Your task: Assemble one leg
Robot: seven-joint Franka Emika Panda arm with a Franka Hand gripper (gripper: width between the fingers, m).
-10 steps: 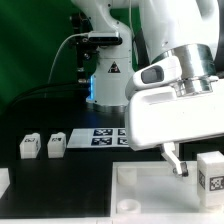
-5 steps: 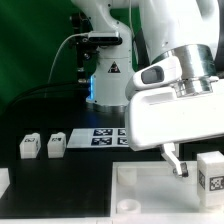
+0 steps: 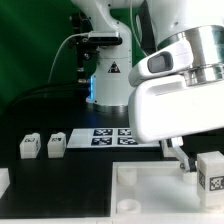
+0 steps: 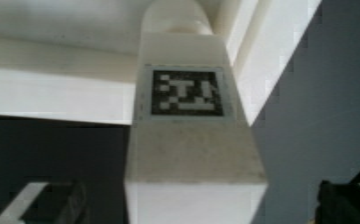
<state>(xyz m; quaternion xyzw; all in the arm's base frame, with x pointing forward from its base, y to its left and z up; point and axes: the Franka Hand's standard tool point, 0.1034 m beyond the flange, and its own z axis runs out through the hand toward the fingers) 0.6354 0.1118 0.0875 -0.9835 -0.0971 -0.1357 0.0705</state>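
The leg, a small white block with a black-and-white tag, stands at the exterior view's right, in a corner of the large white panel. My gripper hangs over it; one dark finger shows just left of the leg and the other is hidden. In the wrist view the leg fills the middle, tag facing the camera. It lies between the two dark fingertips of my gripper, with a gap on each side. The jaws stand open around the leg without touching it.
Two more small white legs stand at the exterior view's left. The marker board lies behind the panel. A white part sits at the left edge. The robot base stands at the back.
My gripper has shifted a little to the exterior view's right and looms larger. The leg and the other parts have not moved.
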